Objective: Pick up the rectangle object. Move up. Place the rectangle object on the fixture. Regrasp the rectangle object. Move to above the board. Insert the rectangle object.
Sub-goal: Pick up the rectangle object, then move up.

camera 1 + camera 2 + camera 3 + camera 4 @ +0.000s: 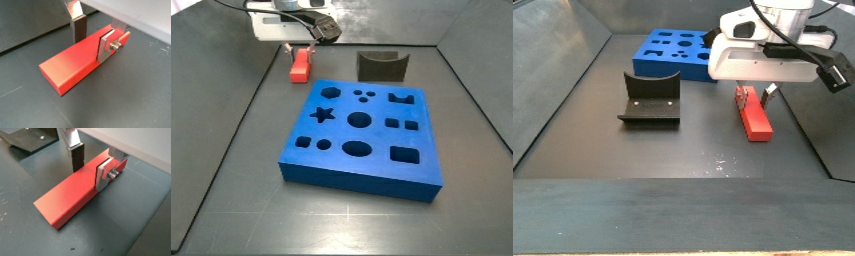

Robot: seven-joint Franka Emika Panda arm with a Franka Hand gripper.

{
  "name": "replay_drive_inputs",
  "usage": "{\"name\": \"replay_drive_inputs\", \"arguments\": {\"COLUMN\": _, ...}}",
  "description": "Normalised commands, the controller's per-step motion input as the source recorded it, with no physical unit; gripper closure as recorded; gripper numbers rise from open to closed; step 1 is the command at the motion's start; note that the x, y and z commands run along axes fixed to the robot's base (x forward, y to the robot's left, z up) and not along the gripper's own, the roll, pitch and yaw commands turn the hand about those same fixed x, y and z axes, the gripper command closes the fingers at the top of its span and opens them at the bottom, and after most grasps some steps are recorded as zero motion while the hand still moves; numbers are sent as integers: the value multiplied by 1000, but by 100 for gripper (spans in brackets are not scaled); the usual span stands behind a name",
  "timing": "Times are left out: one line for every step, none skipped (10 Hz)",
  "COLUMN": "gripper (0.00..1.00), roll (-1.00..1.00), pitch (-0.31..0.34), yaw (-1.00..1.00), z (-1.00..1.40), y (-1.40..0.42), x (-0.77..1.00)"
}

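Observation:
The rectangle object (67, 62) (60, 200) is a red-orange bar lying flat on the dark floor. My gripper (91, 48) (89, 177) straddles one end of it. In both wrist views the dark-padded far finger (79, 27) stands against the bar's far edge, and the silver near finger (104, 174) presses its near side, so the gripper looks shut on the bar. In both side views the gripper (302, 50) (758, 95) sits low over the bar (301, 68) (755, 120). The fixture (381, 66) (649, 100) stands apart from it, beside the blue board (358, 178) (671, 45).
Grey walls enclose the floor on the sides in both side views. The board carries several dark cut-outs, among them a star (322, 113) and a rectangle (405, 155). The fixture's base plate (30, 140) shows at the edge of a wrist view.

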Motion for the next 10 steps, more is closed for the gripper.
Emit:
{"name": "replay_drive_inputs", "arguments": {"gripper": 100, "roll": 0, "pitch": 0, "yaw": 0, "z": 0, "y": 0, "x": 0}}
{"name": "replay_drive_inputs", "arguments": {"gripper": 100, "roll": 0, "pitch": 0, "yaw": 0, "z": 0, "y": 0, "x": 0}}
{"name": "replay_drive_inputs", "arguments": {"gripper": 100, "roll": 0, "pitch": 0, "yaw": 0, "z": 0, "y": 0, "x": 0}}
{"name": "replay_drive_inputs", "arguments": {"gripper": 100, "roll": 0, "pitch": 0, "yaw": 0, "z": 773, "y": 0, "x": 0}}
{"name": "replay_drive_inputs", "arguments": {"gripper": 100, "roll": 9, "pitch": -21, "yaw": -22, "z": 750, "y": -21, "x": 27}}
{"name": "replay_drive_inputs", "arguments": {"gripper": 100, "roll": 36, "pitch": -8, "yaw": -35, "z": 633, "y": -10, "x": 9}}
{"name": "replay_drive_inputs", "arguments": {"gripper": 100, "roll": 58, "pitch": 10, "yaw": -37, "z": 527, "y": -1, "x": -12}}
{"name": "replay_drive_inputs", "arguments": {"gripper": 100, "roll": 85, "pitch": 34, "yaw": -35, "z": 398, "y": 5, "x": -21}}
{"name": "replay_drive_inputs", "arguments": {"gripper": 100, "roll": 97, "pitch": 47, "yaw": -33, "z": 337, "y": 5, "x": -27}}
{"name": "replay_drive_inputs", "arguments": {"gripper": 100, "roll": 116, "pitch": 64, "yaw": -25, "z": 225, "y": 8, "x": -30}}
